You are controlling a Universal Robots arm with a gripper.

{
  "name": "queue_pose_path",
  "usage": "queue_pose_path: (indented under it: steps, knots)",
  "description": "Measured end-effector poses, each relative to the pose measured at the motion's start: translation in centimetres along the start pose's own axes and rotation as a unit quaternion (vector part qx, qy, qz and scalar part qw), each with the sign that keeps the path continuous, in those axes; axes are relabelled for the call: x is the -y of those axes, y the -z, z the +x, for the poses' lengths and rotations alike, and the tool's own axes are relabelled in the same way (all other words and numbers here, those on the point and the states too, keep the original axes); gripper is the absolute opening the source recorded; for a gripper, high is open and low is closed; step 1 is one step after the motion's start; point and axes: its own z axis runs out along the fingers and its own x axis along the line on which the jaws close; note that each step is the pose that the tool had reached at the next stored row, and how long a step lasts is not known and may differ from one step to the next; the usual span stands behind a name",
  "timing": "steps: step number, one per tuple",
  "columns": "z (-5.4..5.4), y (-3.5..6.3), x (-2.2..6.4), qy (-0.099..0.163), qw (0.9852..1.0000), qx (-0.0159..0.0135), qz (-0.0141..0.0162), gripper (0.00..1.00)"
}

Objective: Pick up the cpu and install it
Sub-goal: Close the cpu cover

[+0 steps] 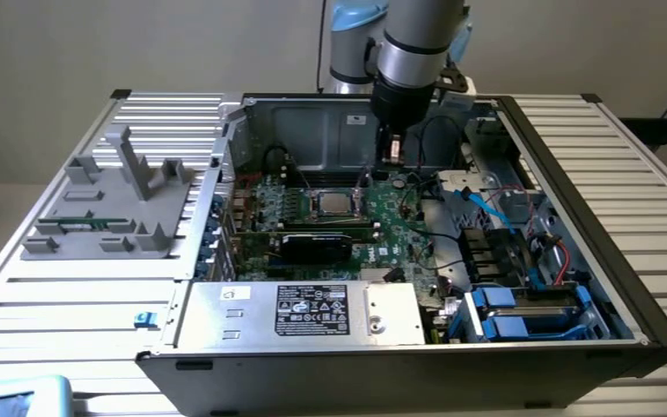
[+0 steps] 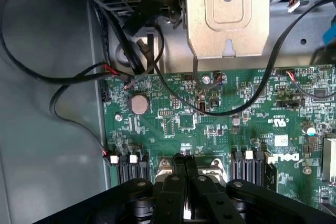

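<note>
The cpu (image 1: 333, 203), a small square chip with a shiny silver-grey top, lies flat inside the dark metal-framed socket (image 1: 331, 188) in the middle of the green motherboard (image 1: 398, 230). My gripper (image 1: 392, 157) hangs above the board, a little behind the socket and toward the exterior view's right, clear of the chip. In the wrist view its black fingers (image 2: 176, 184) are pressed together with nothing between them. The gripper (image 2: 185, 190) is shut, and the socket's metal frame (image 2: 164, 165) peeks out from behind the fingers.
The open computer case (image 1: 589, 217) walls in the board on all sides. A black expansion card (image 1: 316, 244) lies just in front of the socket, with the power supply (image 1: 299, 311) nearer. Loose black cables (image 2: 52, 77) cross the board. A grey fixture (image 1: 125, 200) stands outside at the exterior view's left.
</note>
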Motion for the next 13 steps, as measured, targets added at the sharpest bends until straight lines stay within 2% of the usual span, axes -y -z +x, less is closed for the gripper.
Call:
queue_pose_path:
  steps: [6,13]
  knots:
    - [-0.3,-0.06,2.15,0.000,1.0000,-0.0040,0.0009,0.12]
    - [-0.7,-0.20,4.84,0.000,1.0000,-0.0052,0.0010,0.12]
